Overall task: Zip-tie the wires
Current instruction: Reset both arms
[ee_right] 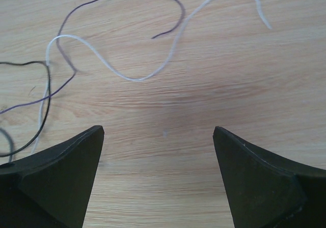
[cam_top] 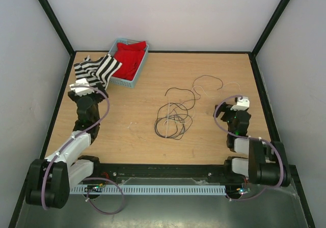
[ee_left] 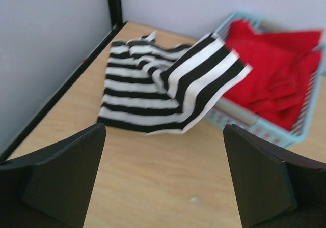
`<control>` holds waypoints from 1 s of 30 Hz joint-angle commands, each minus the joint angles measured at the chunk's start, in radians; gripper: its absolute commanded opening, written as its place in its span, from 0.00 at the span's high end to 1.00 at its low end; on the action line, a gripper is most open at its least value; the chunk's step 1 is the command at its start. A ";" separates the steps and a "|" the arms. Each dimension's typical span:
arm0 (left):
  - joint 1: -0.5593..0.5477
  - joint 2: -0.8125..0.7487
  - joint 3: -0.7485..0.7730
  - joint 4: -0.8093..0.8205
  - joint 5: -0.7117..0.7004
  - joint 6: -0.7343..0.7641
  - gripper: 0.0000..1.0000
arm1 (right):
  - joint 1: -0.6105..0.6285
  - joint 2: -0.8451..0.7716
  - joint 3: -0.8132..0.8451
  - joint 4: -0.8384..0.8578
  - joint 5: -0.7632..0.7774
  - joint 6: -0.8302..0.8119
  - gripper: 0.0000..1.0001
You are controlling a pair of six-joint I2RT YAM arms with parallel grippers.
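Presently unbundled: the wires lie in a loose tangle at the middle of the table, and both grippers are empty.
The left gripper hovers at 10 o'clock with its fingers spread wide. It faces a striped cloth and a basket of red cloth at 11 o'clock, well apart from the work. The right gripper, its fingers likewise spread on nothing, sits at 3 o'clock of the tangle above two stray ends, one dark and one pale. The zip tie cannot be told with certainty from the pale strands in the overhead view. Likely hazards:
- thin strands may slip flat beneath closing fingers;
- a pull on one end may drag or tighten the loops rather than gather them;
- a pale strand may be mistaken for the tie;
- springy loops may escape before the tie closes.
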 commanded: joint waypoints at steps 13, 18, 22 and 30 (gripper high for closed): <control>-0.015 0.188 -0.001 -0.077 -0.036 0.170 0.01 | 0.235 0.296 -0.049 0.584 0.191 -0.181 0.01; -0.005 0.314 0.014 0.011 0.121 0.252 0.01 | 0.237 0.291 -0.039 0.562 0.193 -0.182 0.01; 0.017 0.457 -0.076 0.304 0.190 0.242 0.01 | 0.237 0.291 -0.039 0.562 0.194 -0.182 0.01; 0.081 0.545 0.035 0.163 0.246 0.196 0.01 | 0.237 0.291 -0.032 0.545 0.195 -0.181 0.01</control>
